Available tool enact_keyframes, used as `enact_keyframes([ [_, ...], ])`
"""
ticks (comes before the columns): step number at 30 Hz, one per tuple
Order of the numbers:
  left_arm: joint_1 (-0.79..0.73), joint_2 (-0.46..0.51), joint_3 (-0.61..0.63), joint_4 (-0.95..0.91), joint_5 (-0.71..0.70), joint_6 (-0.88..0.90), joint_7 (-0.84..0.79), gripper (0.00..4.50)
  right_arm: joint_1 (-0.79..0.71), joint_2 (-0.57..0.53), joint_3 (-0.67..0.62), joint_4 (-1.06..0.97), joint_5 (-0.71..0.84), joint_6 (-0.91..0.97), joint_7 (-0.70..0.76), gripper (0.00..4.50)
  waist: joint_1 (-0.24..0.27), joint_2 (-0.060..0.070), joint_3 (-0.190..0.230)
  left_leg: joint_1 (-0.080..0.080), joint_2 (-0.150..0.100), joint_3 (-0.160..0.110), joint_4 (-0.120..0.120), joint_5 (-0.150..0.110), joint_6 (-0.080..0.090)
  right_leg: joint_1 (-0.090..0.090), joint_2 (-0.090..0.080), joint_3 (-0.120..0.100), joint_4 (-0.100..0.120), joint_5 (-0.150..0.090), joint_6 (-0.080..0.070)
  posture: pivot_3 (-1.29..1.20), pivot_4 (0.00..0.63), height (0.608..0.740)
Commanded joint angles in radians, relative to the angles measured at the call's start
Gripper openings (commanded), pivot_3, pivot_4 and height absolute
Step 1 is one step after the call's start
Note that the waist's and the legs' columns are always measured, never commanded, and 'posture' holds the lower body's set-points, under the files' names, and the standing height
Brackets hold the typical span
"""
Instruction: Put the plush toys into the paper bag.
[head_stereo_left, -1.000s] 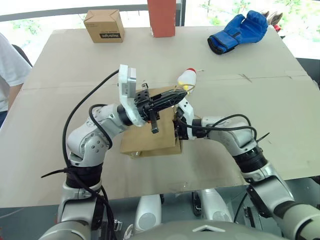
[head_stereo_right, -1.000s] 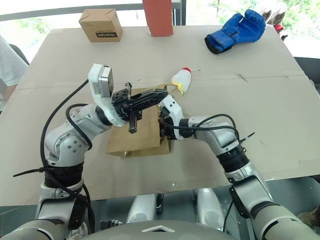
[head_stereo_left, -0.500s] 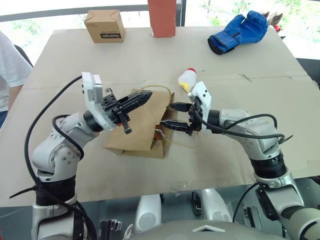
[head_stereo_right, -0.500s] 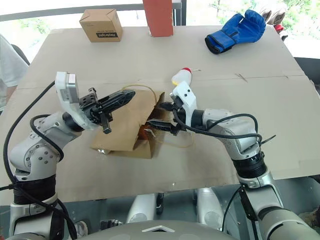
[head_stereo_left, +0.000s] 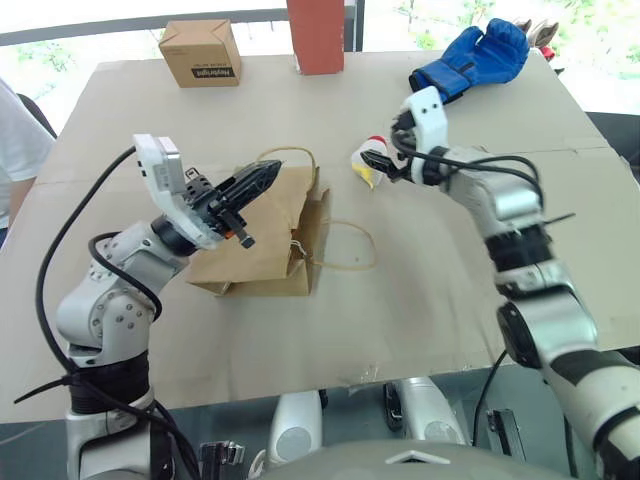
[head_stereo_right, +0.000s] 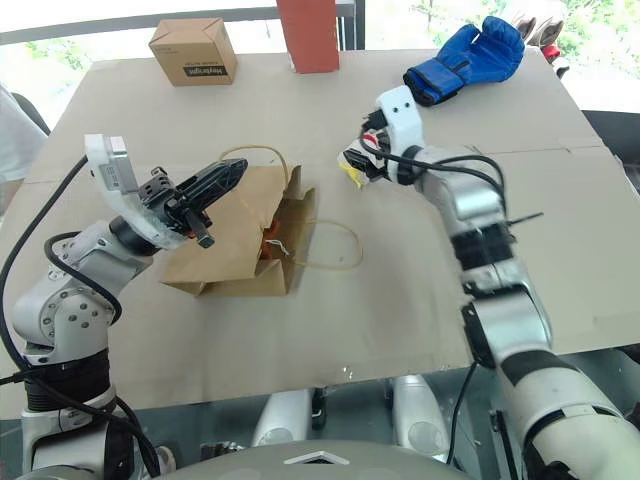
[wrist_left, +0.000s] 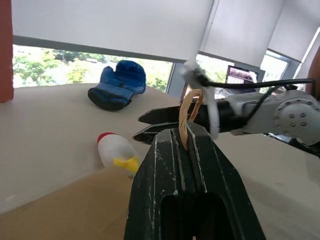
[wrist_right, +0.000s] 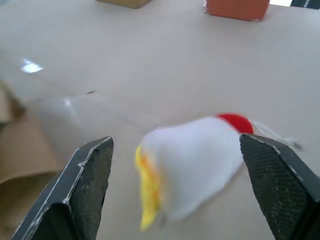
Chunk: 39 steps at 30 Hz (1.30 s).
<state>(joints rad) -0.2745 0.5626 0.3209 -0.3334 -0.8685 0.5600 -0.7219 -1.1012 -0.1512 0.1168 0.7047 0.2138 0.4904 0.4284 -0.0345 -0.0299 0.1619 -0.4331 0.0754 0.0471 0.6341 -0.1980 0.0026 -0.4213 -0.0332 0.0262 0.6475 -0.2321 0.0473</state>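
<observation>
The white plush toy (wrist_right: 192, 162) lies mid-desk toward the far edge, directly ahead between the right end effector's (wrist_right: 175, 185) wide-spread fingers. The left end effector (wrist_left: 186, 145) pinches the paper bag's (head_stereo_left: 262, 240) handle (wrist_left: 189, 114), nearer the left edge.

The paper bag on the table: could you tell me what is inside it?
Through the paper bag's open mouth, something orange-brown shows just inside; the rest is hidden by the paper.

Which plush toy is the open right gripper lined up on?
The white plush toy with red top and yellow tip, lying on the table between the right gripper fingers, outside the brown paper bag.
</observation>
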Motion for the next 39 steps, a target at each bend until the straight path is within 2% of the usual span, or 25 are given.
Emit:
enact_keyframes([
  [1,-0.016,-0.003,0.015,-0.038,-0.014,-0.018,0.019,0.00,-0.114,0.050,-0.031,0.307,-0.057,-0.204,-0.028,3.87,-0.001,0.000,0.000,0.000,0.000,0.000,0.000,0.000,0.000,0.000,0.000,0.000,-0.001,0.000,0.000,0.00,0.150,0.740],
  [2,-0.017,-0.004,0.015,-0.042,-0.014,-0.019,0.024,0.00,-0.133,0.060,-0.032,0.369,-0.072,-0.238,-0.031,3.87,0.000,0.000,0.000,-0.001,0.000,0.000,-0.001,0.000,0.000,0.000,0.000,-0.001,-0.001,0.000,0.000,0.00,0.150,0.740],
  [5,-0.014,-0.010,0.023,-0.069,-0.025,-0.018,0.050,0.00,-0.151,0.069,-0.005,0.492,-0.140,-0.313,-0.036,3.06,0.002,0.000,0.000,-0.002,0.000,0.000,-0.001,0.000,0.000,0.000,-0.001,-0.001,-0.003,0.000,0.000,0.00,0.150,0.740],
  [12,-0.008,-0.022,0.035,-0.081,-0.087,0.002,0.080,0.00,-0.133,0.029,0.048,0.495,-0.262,-0.400,0.021,0.05,-0.002,0.000,0.000,0.000,0.000,-0.001,-0.001,0.000,0.000,0.001,-0.001,-0.001,-0.001,0.000,0.000,0.00,0.150,0.740],
  [16,-0.047,-0.038,0.037,-0.046,-0.160,0.032,0.092,0.00,-0.079,0.001,0.008,0.387,-0.229,-0.420,0.096,0.05,0.000,0.000,0.000,0.000,0.000,-0.001,-0.001,0.000,0.000,0.001,-0.001,-0.001,-0.001,0.000,0.000,0.00,0.150,0.740],
  [18,-0.073,-0.048,0.040,-0.021,-0.210,0.057,0.092,0.00,-0.018,-0.025,-0.017,0.235,-0.191,-0.404,0.150,0.05,0.002,0.000,0.000,0.000,0.000,-0.001,-0.001,0.000,0.000,0.001,-0.001,-0.001,-0.001,0.000,0.000,0.00,0.150,0.740],
  [20,-0.105,-0.060,0.041,0.006,-0.277,0.092,0.099,0.00,0.100,-0.055,-0.050,-0.060,-0.093,-0.312,0.241,0.05,0.004,0.000,0.000,-0.001,0.000,-0.002,-0.001,0.000,0.000,0.002,-0.001,-0.002,-0.001,0.000,0.001,0.00,0.150,0.740],
  [23,-0.152,-0.069,0.016,0.045,-0.327,0.133,0.076,0.00,0.345,-0.142,-0.029,-0.613,0.065,-0.114,0.364,0.05,0.019,0.000,0.001,-0.002,0.000,-0.004,-0.001,0.000,0.000,0.002,-0.001,-0.004,-0.002,0.000,0.001,0.00,0.150,0.740],
  [24,-0.164,-0.070,0.003,0.056,-0.323,0.139,0.061,0.00,0.407,-0.164,-0.016,-0.745,0.097,-0.055,0.369,0.05,0.021,0.000,0.001,-0.001,0.000,-0.005,-0.001,0.000,0.000,0.002,-0.001,-0.005,-0.002,0.000,0.001,0.00,0.150,0.740],
  [27,-0.200,-0.080,-0.020,0.097,-0.306,0.146,0.032,0.00,0.496,-0.169,-0.008,-0.961,0.188,0.096,0.337,0.05,0.015,0.001,0.001,0.000,0.000,-0.004,-0.001,0.000,0.000,0.002,-0.001,-0.004,-0.001,0.000,0.002,0.00,0.150,0.740],
  [30,-0.237,-0.101,-0.050,0.130,-0.289,0.145,0.009,0.00,0.529,-0.151,0.033,-1.043,0.207,0.149,0.316,0.05,0.011,0.001,0.001,0.002,0.000,-0.004,-0.001,0.000,0.000,0.002,0.001,-0.003,0.001,0.000,0.001,0.00,0.150,0.740],
  [33,-0.258,-0.121,-0.096,0.141,-0.261,0.140,-0.025,0.00,0.501,-0.132,0.074,-1.020,0.174,0.146,0.293,0.05,0.016,0.001,0.001,0.003,0.000,-0.004,0.002,0.000,0.000,0.003,0.001,-0.003,0.004,-0.002,-0.001,0.00,0.150,0.740],
  [39,-0.271,-0.123,-0.090,0.156,-0.257,0.143,-0.043,0.00,0.475,-0.188,0.041,-1.006,0.165,0.190,0.268,0.05,0.026,0.000,0.001,0.001,-0.001,-0.003,0.004,0.000,0.000,0.003,-0.001,-0.002,0.003,-0.001,-0.001,0.00,0.150,0.740],
])
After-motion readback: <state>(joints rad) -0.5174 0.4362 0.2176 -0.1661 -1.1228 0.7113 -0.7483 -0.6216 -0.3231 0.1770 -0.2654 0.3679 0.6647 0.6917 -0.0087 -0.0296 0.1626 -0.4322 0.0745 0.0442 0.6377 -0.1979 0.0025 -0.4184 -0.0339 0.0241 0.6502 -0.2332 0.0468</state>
